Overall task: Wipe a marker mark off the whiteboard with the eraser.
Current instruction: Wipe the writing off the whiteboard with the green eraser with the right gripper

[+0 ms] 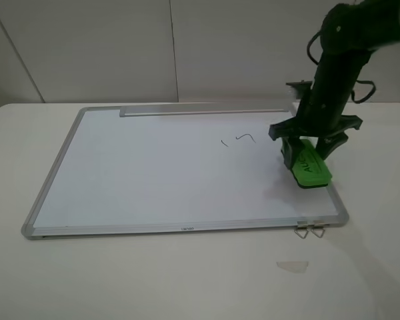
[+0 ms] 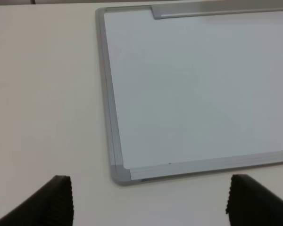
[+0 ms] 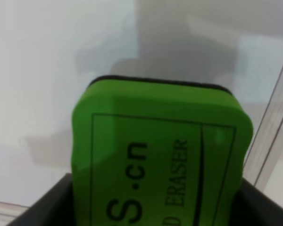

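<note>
One eraser [image 1: 311, 170] pinched in right gripper [image 1: 305, 153], marker mark [image 1: 239, 139] near, over whiteboard [image 1: 153, 180].

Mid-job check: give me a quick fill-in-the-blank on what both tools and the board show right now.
The eraser gripped by the right tool is coloured ___. In the exterior high view, the marker mark on the whiteboard lies to the eraser's ___. The left tool, holding nothing, is ___.
Missing words: green; left; open.
</note>
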Robot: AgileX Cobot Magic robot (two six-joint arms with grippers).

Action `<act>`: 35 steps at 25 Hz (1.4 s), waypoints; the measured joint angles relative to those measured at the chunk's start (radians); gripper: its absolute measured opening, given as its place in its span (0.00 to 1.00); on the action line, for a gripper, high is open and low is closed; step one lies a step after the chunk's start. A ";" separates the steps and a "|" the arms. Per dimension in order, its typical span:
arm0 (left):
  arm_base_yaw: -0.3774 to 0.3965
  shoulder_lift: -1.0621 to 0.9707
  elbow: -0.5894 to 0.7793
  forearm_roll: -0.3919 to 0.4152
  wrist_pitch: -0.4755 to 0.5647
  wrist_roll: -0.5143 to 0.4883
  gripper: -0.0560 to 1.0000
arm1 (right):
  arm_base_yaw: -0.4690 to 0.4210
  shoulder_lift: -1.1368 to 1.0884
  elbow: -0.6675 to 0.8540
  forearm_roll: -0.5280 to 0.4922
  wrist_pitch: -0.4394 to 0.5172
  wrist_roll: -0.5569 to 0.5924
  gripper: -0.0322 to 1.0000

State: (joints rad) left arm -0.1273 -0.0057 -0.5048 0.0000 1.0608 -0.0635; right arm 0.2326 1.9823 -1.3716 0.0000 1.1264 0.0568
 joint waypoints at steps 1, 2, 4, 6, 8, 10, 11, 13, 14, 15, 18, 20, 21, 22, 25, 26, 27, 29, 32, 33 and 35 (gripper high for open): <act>0.000 0.000 0.000 0.000 0.000 0.000 0.70 | 0.007 0.000 -0.042 0.000 0.010 0.000 0.61; 0.000 0.000 0.000 0.000 0.000 0.000 0.70 | 0.014 0.000 -0.077 0.000 0.017 0.000 0.61; 0.000 0.000 0.000 0.000 0.000 0.000 0.70 | 0.032 0.015 -0.157 0.000 0.025 0.000 0.61; 0.000 0.000 0.000 0.000 0.000 0.000 0.70 | 0.051 0.043 -0.245 0.000 0.042 -0.001 0.61; 0.000 0.000 0.000 0.000 0.000 0.000 0.70 | 0.073 0.091 -0.336 0.000 0.070 -0.003 0.61; 0.000 0.000 0.000 0.000 0.000 0.000 0.70 | 0.092 0.146 -0.420 0.000 0.086 -0.003 0.61; 0.000 0.000 0.000 0.000 0.000 0.000 0.70 | 0.102 0.179 -0.465 0.000 0.087 -0.003 0.61; 0.000 0.000 0.000 0.000 0.000 0.000 0.70 | 0.123 0.240 -0.544 0.000 0.091 -0.008 0.61; 0.000 0.000 0.000 0.000 0.000 0.000 0.70 | 0.137 0.274 -0.579 0.000 0.093 -0.016 0.61; 0.000 0.000 0.000 0.000 0.000 0.000 0.70 | 0.149 0.302 -0.620 0.000 0.093 -0.028 0.61; 0.000 0.000 0.000 0.000 0.000 0.000 0.70 | 0.195 0.395 -0.722 0.000 0.092 -0.051 0.61; 0.000 0.000 0.000 0.000 0.000 0.000 0.70 | 0.223 0.447 -0.770 0.000 0.093 -0.067 0.61; 0.000 0.000 0.000 0.000 0.000 0.000 0.70 | 0.237 0.473 -0.790 0.000 0.093 -0.079 0.61; 0.000 0.000 0.000 0.000 0.000 0.000 0.70 | 0.250 0.498 -0.805 0.000 0.093 -0.092 0.61; 0.000 0.000 0.000 0.000 0.000 0.000 0.70 | 0.279 0.558 -0.820 0.000 0.093 -0.124 0.61; 0.000 0.000 0.000 0.000 0.000 0.000 0.70 | 0.285 0.577 -0.820 0.000 0.093 -0.128 0.61; 0.000 0.000 0.000 0.000 0.000 0.000 0.70 | 0.289 0.588 -0.824 -0.013 0.093 -0.130 0.61; 0.000 0.000 0.000 0.000 0.000 0.000 0.70 | 0.292 0.598 -0.831 -0.025 0.098 -0.131 0.61; 0.000 0.000 0.000 0.000 0.000 0.000 0.70 | 0.293 0.607 -0.841 -0.030 0.105 -0.131 0.61; 0.000 0.000 0.000 0.000 0.000 0.000 0.70 | 0.293 0.609 -0.844 -0.031 0.107 -0.131 0.61; 0.000 0.000 0.000 0.000 0.000 0.000 0.70 | 0.294 0.609 -0.844 -0.033 0.107 -0.131 0.61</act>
State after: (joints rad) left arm -0.1273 -0.0057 -0.5048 0.0000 1.0608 -0.0635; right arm 0.5269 2.5916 -2.2153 -0.0329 1.2338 -0.0745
